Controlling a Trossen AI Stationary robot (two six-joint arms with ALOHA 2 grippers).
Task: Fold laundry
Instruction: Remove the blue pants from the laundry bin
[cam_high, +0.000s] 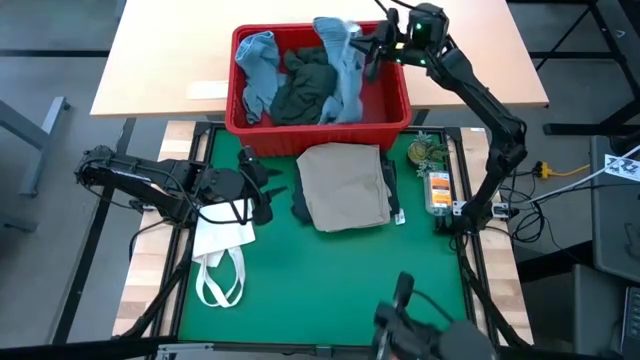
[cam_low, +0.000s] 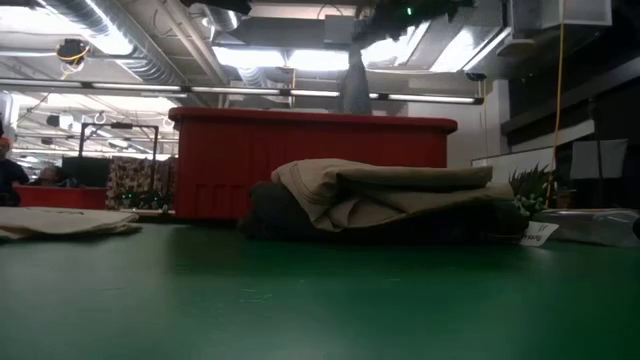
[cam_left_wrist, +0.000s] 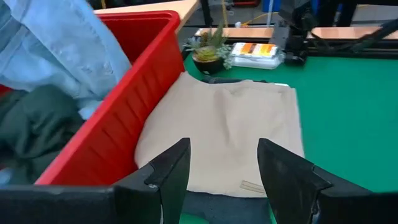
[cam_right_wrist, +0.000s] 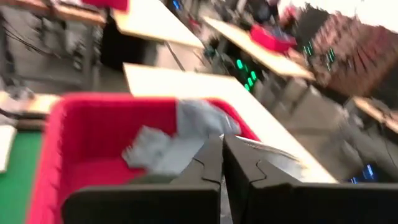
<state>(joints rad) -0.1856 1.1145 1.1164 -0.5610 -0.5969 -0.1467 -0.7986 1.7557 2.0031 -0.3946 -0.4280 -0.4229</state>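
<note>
Several soft cloth pieces in play. Red plastic bin (cam_high: 395, 105) sits at top centre of the high view, on the seam btwn the wood table and green mat (cam_high: 330, 290); inside it a light blue garment (cam_high: 258, 70) at the bin's left, a dark green-grey garment (cam_high: 305, 88) in the middle, and a long light blue-grey garment (cam_high: 345, 70) hanging up out of the bin's right part. Right gripper (cam_high: 383, 42) is over the bin's upper right, jaws pinched tight on the top end of that hanging piece; right wrist view shows the fingers (cam_right_wrist: 208, 165) closed w/ pale cloth bunched just ahead of them. Below the bin, centre of the mat, a folded beige/khaki garment (cam_high: 343, 185) lies on top of a dark navy piece (cam_high: 300, 208) that peeks out at its left and right edges; low view shows the same stack as a flat pile. Left gripper (cam_high: 255, 185) waits at mid left, fingers spread wide, nothing in them, just left of the stack. White tote bag w/ loop handles (cam_high: 222, 250) lies lower left, not laundry. Handling, my read: cloth is light, limp, drapes and stretches under own weight, no fragility; prob snags on the bin rim or drags the green-grey piece along. Best hold is a hem, waistband or corner, a thick seam so the pinch doesn't slip; two-point hold needed to spread it flat.
</note>
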